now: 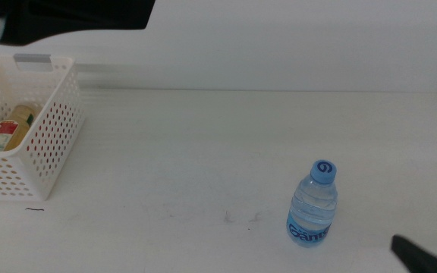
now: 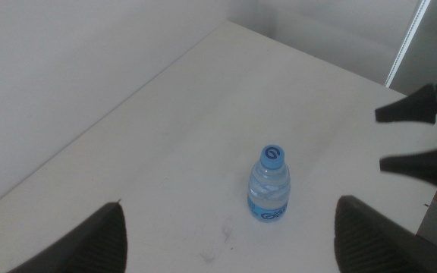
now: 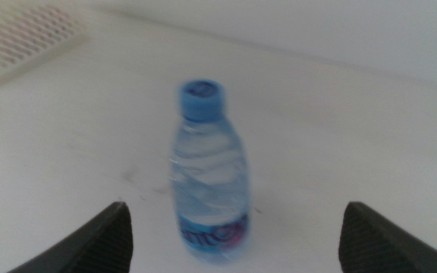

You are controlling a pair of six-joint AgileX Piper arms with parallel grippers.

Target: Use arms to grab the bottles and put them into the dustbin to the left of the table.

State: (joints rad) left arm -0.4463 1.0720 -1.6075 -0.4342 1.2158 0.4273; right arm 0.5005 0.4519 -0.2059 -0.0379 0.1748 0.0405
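Observation:
A small water bottle (image 1: 312, 205) with a blue cap and blue label stands upright on the white table (image 1: 203, 152), right of centre. My right gripper (image 1: 419, 226) is open at the bottom right, just short of the bottle. In its wrist view the bottle (image 3: 211, 182) stands ahead between the wide jaws of the right gripper (image 3: 235, 206), untouched. My left arm (image 1: 74, 15) hangs high at the far left above the dustbin (image 1: 48, 144). The left gripper (image 2: 230, 208) is open and empty, looking down on the bottle (image 2: 269, 186). The dustbin holds a yellowish bottle (image 1: 23, 117) with a red-and-white label (image 1: 0, 135).
The dustbin, a white perforated basket, stands at the table's left edge with a grey bar (image 1: 33, 59) on its rim. A wall runs behind the table. The right gripper (image 2: 379, 139) also shows in the left wrist view, beside the table's edge.

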